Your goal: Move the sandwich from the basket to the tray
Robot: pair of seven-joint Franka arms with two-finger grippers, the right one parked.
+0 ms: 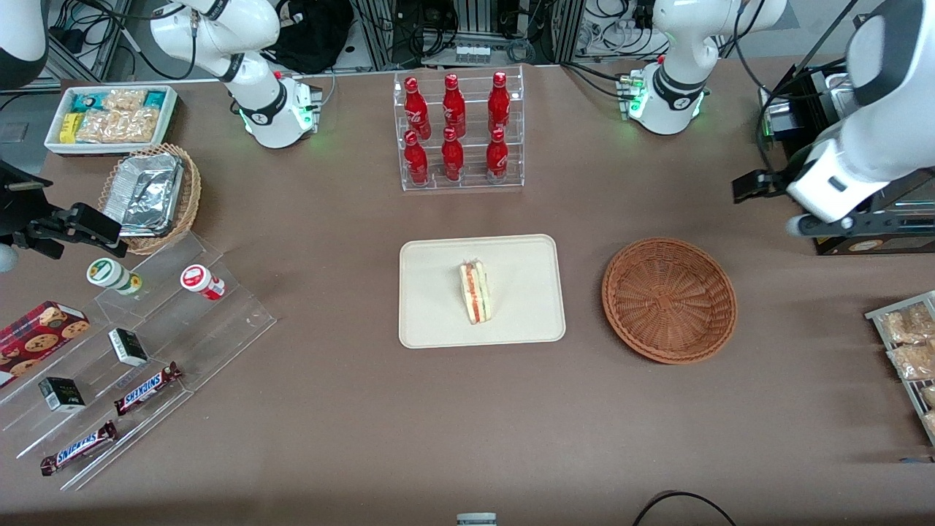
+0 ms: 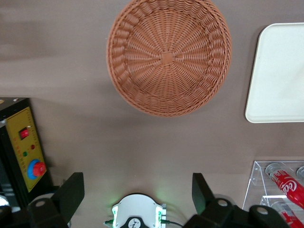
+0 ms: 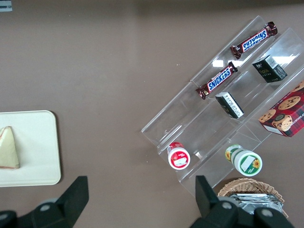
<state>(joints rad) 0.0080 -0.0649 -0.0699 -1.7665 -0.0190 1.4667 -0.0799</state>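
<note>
The sandwich point(image 1: 475, 292), a pale wedge with red and green filling, lies on the cream tray point(image 1: 438, 292) at the middle of the table. The right wrist view also shows the sandwich point(image 3: 8, 148) on the tray point(image 3: 38, 147). The reddish-brown wicker basket point(image 1: 668, 299) stands beside the tray toward the working arm's end, with nothing in it. My gripper point(image 1: 752, 187) hangs high above the table, farther from the front camera than the basket. In the left wrist view the gripper point(image 2: 137, 187) is open and holds nothing, and the basket point(image 2: 168, 57) and a tray point(image 2: 280, 71) corner show below.
A clear rack of red cola bottles point(image 1: 456, 131) stands farther back than the tray. A stepped acrylic shelf of snacks point(image 1: 131, 351), a pale basket of foil containers point(image 1: 150, 193) and a white snack bin point(image 1: 109, 117) lie toward the parked arm's end. A black control box point(image 2: 23, 152) sits near my arm's base.
</note>
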